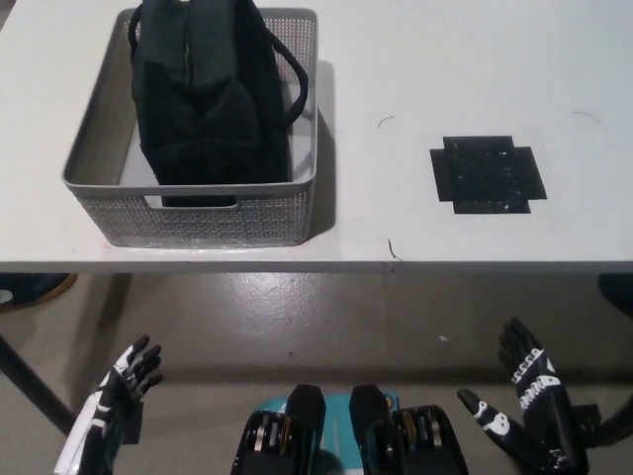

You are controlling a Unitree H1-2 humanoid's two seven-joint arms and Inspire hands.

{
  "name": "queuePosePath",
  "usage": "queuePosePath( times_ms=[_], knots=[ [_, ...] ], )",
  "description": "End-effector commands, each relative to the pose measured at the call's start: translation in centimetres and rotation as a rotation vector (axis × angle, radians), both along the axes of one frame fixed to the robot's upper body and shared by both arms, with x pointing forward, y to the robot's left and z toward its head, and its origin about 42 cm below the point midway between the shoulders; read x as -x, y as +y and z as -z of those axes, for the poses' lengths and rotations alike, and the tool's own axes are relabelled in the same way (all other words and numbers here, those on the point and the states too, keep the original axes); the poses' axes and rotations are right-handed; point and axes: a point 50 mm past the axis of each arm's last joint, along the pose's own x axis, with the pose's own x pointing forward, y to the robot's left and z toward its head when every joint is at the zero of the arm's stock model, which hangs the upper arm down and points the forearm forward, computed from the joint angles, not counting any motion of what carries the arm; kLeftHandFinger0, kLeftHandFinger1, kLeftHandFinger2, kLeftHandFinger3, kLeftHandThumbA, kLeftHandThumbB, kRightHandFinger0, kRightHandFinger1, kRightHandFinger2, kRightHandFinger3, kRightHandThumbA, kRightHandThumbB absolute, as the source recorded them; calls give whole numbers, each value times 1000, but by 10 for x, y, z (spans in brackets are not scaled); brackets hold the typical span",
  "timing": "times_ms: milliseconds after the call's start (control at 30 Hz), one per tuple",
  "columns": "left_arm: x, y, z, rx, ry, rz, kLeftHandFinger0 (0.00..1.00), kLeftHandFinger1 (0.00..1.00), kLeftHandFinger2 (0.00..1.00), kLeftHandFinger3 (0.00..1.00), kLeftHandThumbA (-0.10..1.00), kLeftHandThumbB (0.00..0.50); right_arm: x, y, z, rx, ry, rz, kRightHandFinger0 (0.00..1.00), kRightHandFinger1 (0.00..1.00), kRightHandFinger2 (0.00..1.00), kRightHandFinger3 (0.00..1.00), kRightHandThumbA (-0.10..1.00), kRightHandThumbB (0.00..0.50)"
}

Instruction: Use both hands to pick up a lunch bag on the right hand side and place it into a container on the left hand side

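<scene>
A black lunch bag stands upright inside the grey perforated container at the left of the white table, its handle arching over the right side. My white left hand hangs open below the table's front edge at the lower left. At the lower right, also below the table, my black right hand is open with its fingers spread. Neither hand touches the bag or the container.
A black cross-shaped tape mark lies on the table at the right. The table's front edge runs across the middle of the view, with grey floor below it.
</scene>
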Motion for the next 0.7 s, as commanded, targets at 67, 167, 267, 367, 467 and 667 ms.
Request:
queuePosePath(
  times_ms=[67,167,267,367,467,667],
  knots=[
    [-22,0,-5,-37,-142,19,1000,1000,1000,1000,1000,170,-30,3,-2,-62,-127,-9,1000,1000,1000,1000,1000,298],
    [-21,0,-1,-48,-124,30,1000,1000,1000,1000,1000,190,-34,0,-2,-65,-129,-10,1000,1000,1000,1000,1000,299],
    [-19,2,1,-40,-112,27,1000,1000,1000,1000,1000,203,-35,0,-2,-68,-127,-16,1000,1000,1000,1000,1000,289],
    [-18,2,0,-26,-111,25,1000,1000,1000,1000,1000,211,-36,-1,-3,-71,-131,-12,1000,1000,1000,1000,1000,283],
    [-19,3,-1,-23,-112,24,1000,1000,1000,1000,1000,202,-38,0,-5,-80,-134,-14,1000,1000,1000,1000,1000,280],
    [-21,4,-3,-10,-109,15,1000,1000,1000,1000,1000,227,-41,0,-9,-85,-133,-7,1000,1000,1000,1000,1000,275]
  ],
)
